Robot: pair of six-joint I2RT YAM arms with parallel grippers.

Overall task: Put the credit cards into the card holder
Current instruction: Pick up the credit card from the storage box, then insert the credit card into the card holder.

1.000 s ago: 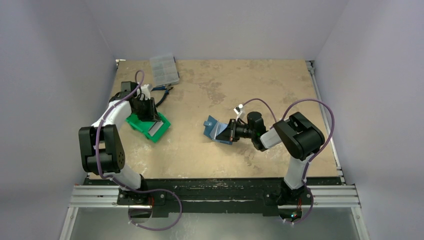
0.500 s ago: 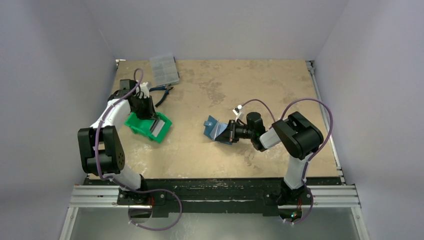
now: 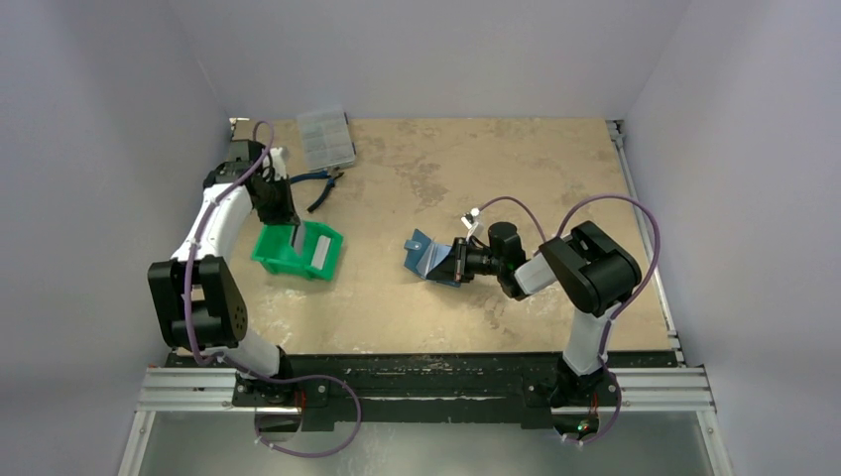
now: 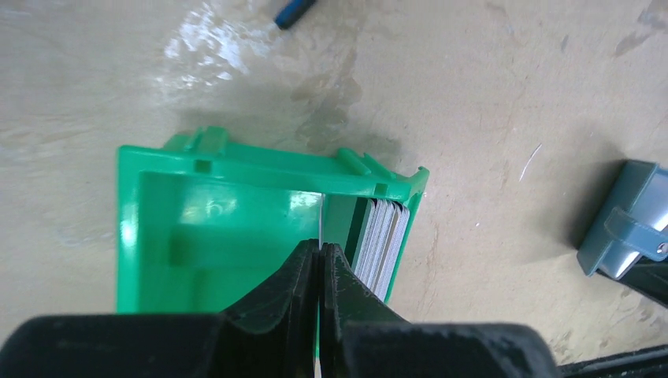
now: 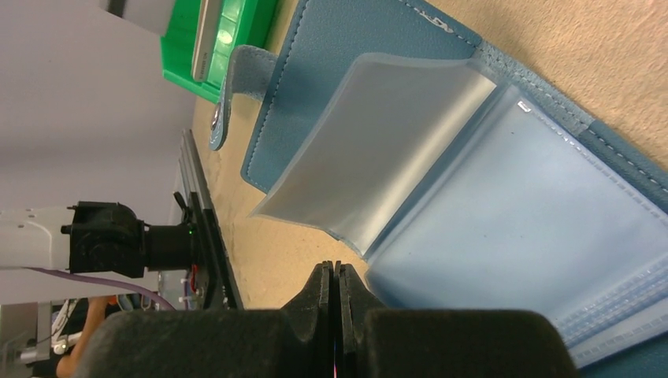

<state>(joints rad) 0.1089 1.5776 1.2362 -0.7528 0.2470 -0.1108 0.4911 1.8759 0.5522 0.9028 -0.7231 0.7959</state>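
Note:
My left gripper (image 3: 285, 219) (image 4: 321, 246) hangs over the green tray (image 3: 272, 249) (image 4: 197, 228), shut on one thin pale credit card (image 4: 322, 224) held edge-on and standing upright (image 3: 298, 237). Several more credit cards (image 3: 320, 251) (image 4: 384, 240) lean against the tray's right wall. The teal-blue card holder (image 3: 428, 255) (image 5: 504, 220) lies open mid-table, its clasp flap raised and its shiny clear pockets showing. My right gripper (image 3: 458, 260) (image 5: 336, 266) lies low at the holder's right edge with its jaws shut. A thin pinkish-red sliver shows between them.
A clear compartment box (image 3: 325, 137) stands at the back left. Blue-handled pliers (image 3: 322, 184) (image 4: 293, 11) lie just behind the tray. The card holder (image 4: 622, 228) shows at the right edge of the left wrist view, about a hand's width from the tray.
My left gripper has shut on a card in the tray and risen with it. The tray has turned and slid slightly. The right arm and holder stay put.

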